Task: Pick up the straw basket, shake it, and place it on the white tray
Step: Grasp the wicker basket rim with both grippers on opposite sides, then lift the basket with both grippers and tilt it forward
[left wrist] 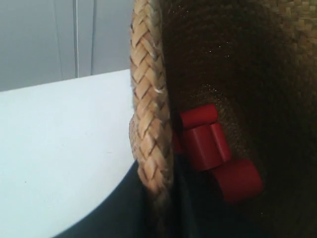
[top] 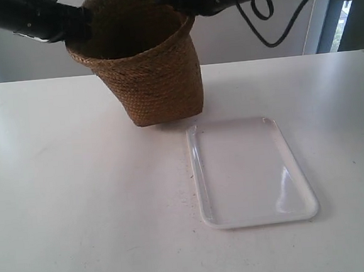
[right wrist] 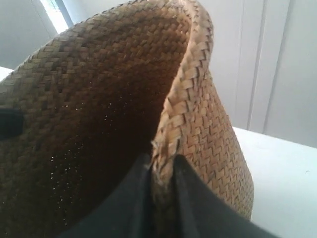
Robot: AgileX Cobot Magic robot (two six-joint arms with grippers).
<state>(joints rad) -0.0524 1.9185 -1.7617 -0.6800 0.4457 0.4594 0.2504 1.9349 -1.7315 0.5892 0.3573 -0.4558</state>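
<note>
The straw basket (top: 159,81) is at the back of the table, tilted, its base just behind the white tray (top: 247,168); whether the base touches the table I cannot tell. The arm at the exterior view's left (top: 75,24) and the arm at the exterior view's right (top: 181,4) each hold the rim on opposite sides. My left gripper (left wrist: 161,198) is shut on the braided rim (left wrist: 148,99). My right gripper (right wrist: 161,183) pinches the rim (right wrist: 190,84) between both dark fingers. Red cylinders (left wrist: 208,144) lie inside the basket.
The white table (top: 81,213) stretches in front of the basket and to the tray's left. A black cable (top: 267,16) loops down from the arm at the exterior view's right. A wall and window stand behind the table.
</note>
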